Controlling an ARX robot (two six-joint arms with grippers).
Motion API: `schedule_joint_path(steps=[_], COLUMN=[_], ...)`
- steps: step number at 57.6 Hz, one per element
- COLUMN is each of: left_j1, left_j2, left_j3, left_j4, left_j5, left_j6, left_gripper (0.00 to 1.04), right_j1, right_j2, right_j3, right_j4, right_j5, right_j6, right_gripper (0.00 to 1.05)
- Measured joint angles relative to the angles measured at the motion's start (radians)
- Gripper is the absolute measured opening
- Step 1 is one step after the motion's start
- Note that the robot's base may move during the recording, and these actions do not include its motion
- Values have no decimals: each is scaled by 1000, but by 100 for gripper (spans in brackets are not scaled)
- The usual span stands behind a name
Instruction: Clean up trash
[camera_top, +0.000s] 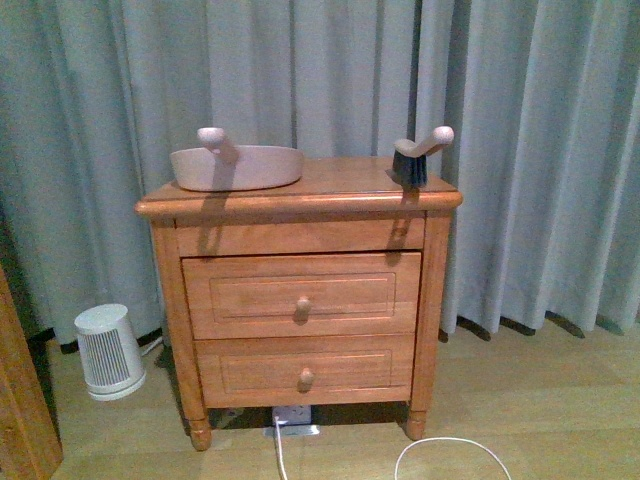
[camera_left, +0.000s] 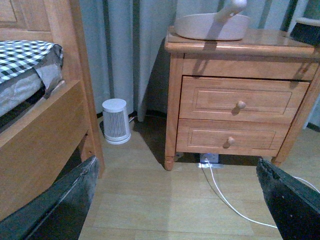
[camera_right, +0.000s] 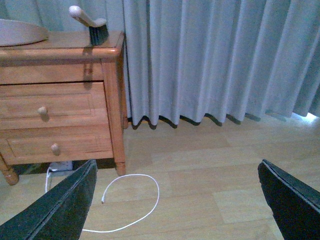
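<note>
Progress: nothing done yet, by my reading. Both arms hang back low over the floor, and neither tool has been lifted.
Trash: no crumpled white wad shows in any view. It may sit inside the pan or behind it; I can't tell.
Left end effector: dark, scuffed fingers spread wide apart, with nothing between them.
Right end effector: the same, fingers wide apart and empty.
Pale wood-plank floor: smooth and matt, directly under both end effectors.
Thin white cable: limp and looped, just ahead of the right end effector.
Small white ribbed heater: a tapered plastic drum, ahead of the left end effector and off to its left.
Honey-coloured wooden bedside cabinet: varnished, two drawers with round knobs, turned feet, further ahead.
Worktop: glossy, with a rounded lip, well above both end effectors.
Beige-pink plastic dustpan: a shallow oval tray with a stubby handle, on the side nearer the left end effector.
Beige-handled brush with dark bristles: standing on its bristles, on the side nearer the right end effector.
Grey-green pleated curtain: soft heavy folds, farthest back.
</note>
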Motion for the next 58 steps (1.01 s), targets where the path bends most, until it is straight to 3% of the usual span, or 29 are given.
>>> schedule_joint_path(steps=[58], left_j1=[0], left_j2=[0], left_j3=[0], left_j4=[0], left_j5=[0], left_j6=[0], left_gripper=[97], right_j1=[0], right_j2=[0], right_j3=[0], right_j4=[0], right_j5=[0], right_j6=[0], right_gripper=[97])
